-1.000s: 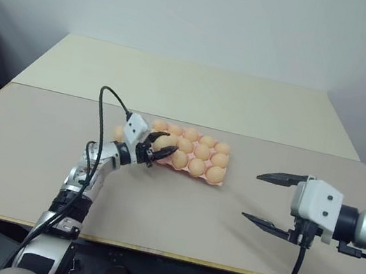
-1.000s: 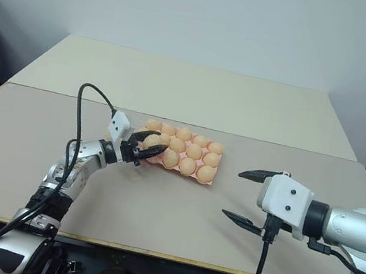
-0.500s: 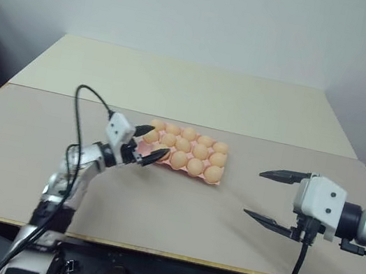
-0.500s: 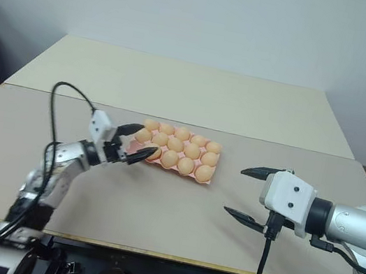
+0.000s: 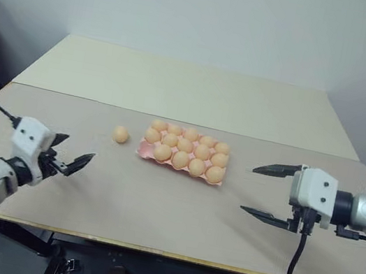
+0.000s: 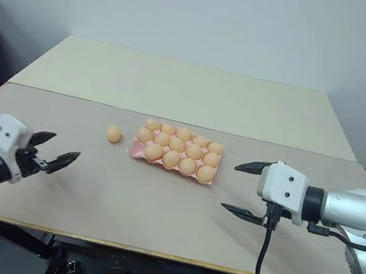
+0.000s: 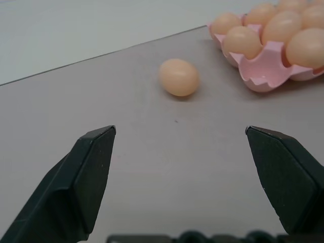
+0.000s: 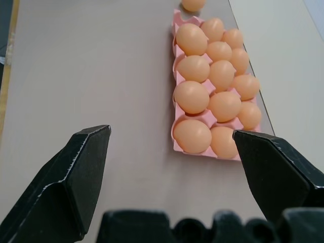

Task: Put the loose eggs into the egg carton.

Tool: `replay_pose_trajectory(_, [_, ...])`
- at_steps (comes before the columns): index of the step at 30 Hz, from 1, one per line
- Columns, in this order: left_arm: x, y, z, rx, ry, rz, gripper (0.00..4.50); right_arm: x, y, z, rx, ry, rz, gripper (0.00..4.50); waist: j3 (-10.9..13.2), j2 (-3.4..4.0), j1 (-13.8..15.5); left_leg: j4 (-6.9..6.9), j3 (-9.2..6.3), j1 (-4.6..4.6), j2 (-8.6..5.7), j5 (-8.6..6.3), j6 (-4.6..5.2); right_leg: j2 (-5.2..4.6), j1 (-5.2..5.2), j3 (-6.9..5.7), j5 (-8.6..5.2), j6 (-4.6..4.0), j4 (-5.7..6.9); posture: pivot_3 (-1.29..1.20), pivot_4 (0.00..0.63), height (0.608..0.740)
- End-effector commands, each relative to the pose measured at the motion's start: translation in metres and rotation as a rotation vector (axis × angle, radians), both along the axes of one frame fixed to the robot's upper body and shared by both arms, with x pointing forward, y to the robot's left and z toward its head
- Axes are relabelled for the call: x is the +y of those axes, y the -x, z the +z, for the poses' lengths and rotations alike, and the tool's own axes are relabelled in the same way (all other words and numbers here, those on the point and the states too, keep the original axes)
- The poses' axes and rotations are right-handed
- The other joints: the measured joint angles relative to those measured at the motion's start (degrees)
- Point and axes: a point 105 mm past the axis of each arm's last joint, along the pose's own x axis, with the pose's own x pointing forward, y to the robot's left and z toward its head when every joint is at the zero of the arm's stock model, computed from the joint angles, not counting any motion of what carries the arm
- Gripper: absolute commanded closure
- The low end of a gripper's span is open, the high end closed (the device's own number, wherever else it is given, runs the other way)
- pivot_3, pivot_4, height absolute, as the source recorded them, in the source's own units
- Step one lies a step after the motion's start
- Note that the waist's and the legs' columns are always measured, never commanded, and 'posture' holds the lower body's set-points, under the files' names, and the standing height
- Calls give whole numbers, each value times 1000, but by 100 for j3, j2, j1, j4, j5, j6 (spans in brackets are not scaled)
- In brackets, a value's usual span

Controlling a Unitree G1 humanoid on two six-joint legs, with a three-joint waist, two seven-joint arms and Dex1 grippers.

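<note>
At the near-left table edge, the left gripper (image 5: 68,155) now hangs wide open and empty, pulled back from the pale pink moulded egg carton (image 5: 146,151) after dropping its egg in, leaving one loose orange-tan egg (image 5: 120,134) just beside the carton's left side; right gripper (image 5: 272,192) also wide, empty.

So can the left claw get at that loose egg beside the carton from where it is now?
Probably yes: the left claw is open and empty, and only bare table lies between it and the loose egg.
</note>
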Motion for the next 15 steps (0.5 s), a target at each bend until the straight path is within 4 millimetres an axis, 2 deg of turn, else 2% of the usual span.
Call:
replay_pose_trajectory(1, [2, 10, 19, -53, -21, 15, 23, 2, -3, 5, -34, 8, 26, 0, 0, 0, -1, 0, 1, 0, 0, 0, 0, 0, 0, 0, 0, 0, 0, 0, 150, 740])
replay_pose_trajectory(8, [1, 16, 21, -48, -34, 1, 23, 3, -4, 4, -32, 12, 35, 0, 0, 0, 3, -2, 3, -1, 0, 0, 0, 0, -3, 2, 0, -2, 1, 0, 150, 740])
replay_pose_trajectory(15, [-4, 3, 22, -67, -10, -9, 23, 2, -3, 5, -36, 8, 23, 0, 0, 0, 9, -2, 4, -1, 0, 0, 0, 1, -3, 3, 0, -2, 1, 0, 150, 740])
